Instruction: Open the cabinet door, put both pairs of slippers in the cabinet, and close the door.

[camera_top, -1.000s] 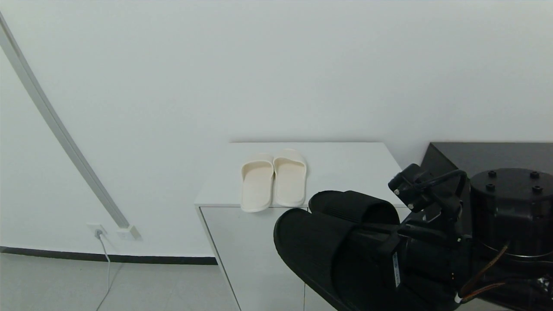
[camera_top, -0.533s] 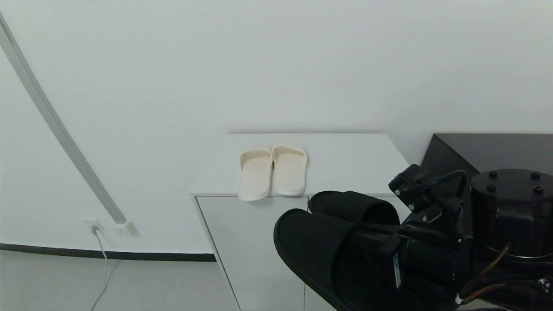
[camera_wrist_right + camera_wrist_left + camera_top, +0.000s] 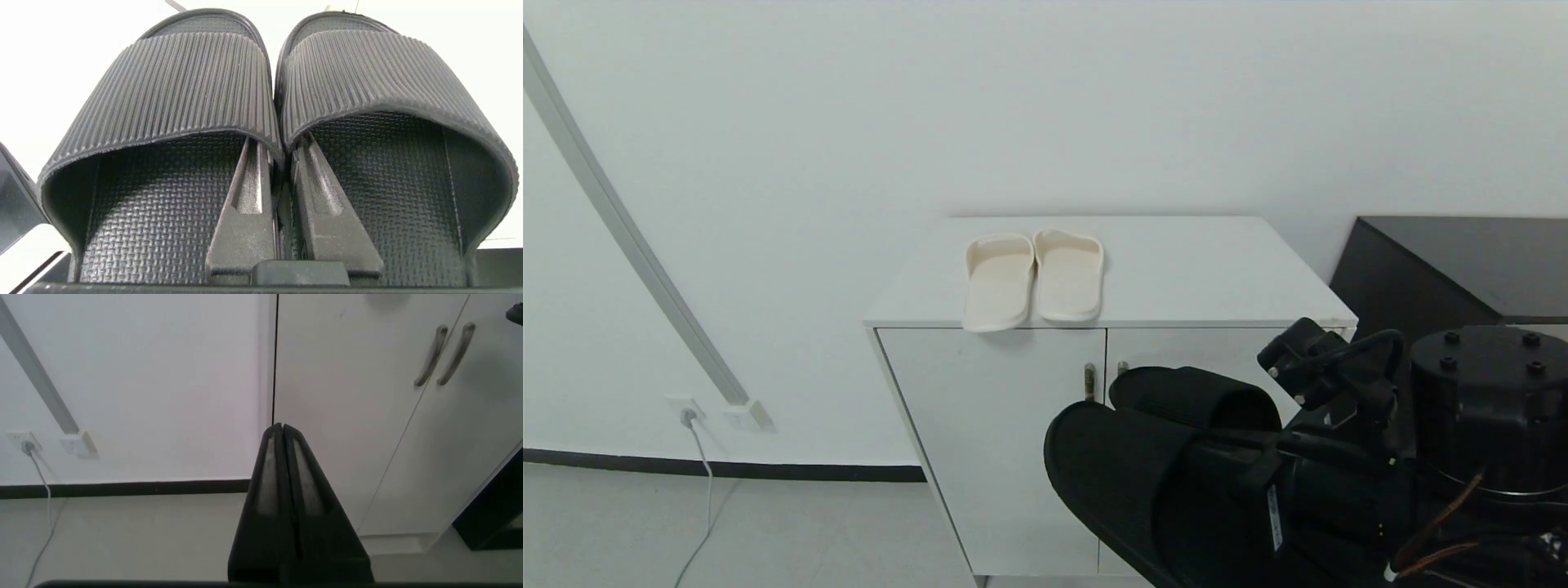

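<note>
**A:** Start big — where's the cabinet (image 3: 996,441)?

**B:** Centre of the frame, white, both doors shut. The black slippers (image 3: 1160,457) hang in front of its right door, lower right of the frame, toes towards it. The right jaws are clamped on the pair's two touching inner walls.

**A:** And the cream slippers (image 3: 1033,278)?

**B:** Side by side on the cabinet top, upper centre, their near ends at the front edge.

**A:** What does opening turn on?

**B:** The two door handles (image 3: 1089,381) — upright bars at the seam, just up and left of the black toes. The left jaws are pressed together on nothing. I'd judge that free arm should take a handle, gripping across its vertical axis.
</note>
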Controlling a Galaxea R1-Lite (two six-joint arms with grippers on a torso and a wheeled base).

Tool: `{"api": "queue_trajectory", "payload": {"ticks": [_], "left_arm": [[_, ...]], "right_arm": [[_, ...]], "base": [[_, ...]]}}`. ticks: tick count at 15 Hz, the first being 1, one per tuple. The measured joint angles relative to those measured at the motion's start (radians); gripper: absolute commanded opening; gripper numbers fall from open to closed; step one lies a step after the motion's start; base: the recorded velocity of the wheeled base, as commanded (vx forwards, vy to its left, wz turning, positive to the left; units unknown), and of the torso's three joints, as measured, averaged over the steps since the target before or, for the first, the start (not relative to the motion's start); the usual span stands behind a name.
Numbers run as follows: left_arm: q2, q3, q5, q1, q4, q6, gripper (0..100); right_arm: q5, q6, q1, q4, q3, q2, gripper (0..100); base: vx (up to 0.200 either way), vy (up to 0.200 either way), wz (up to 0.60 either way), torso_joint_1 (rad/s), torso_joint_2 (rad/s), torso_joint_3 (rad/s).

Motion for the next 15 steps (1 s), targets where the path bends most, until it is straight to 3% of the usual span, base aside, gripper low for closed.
{"api": "queue_trajectory", "payload": {"ticks": [3,4,15], "left_arm": [[0.0,0.0,-0.001,0.0,0.0,0.001,0],[0.0,0.0,-0.001,0.0,0.0,0.0,100],[0.0,0.0,-0.001,0.0,0.0,0.001,100]], "right_arm": [[-0.002,0.0,0.002,0.0,0.003,0.0,0],[-0.001,0.0,0.002,0.0,0.004,0.0,0],[0.0,-0.019,0.003,0.0,0.013,0.002,0]], "base": [[0.0,0.0,0.0,-0.204,0.53,0.325],[0.0,0.0,0.0,-0.183,0.51,0.31],[0.0,0.0,0.0,-0.148,0.48,0.326]]}}
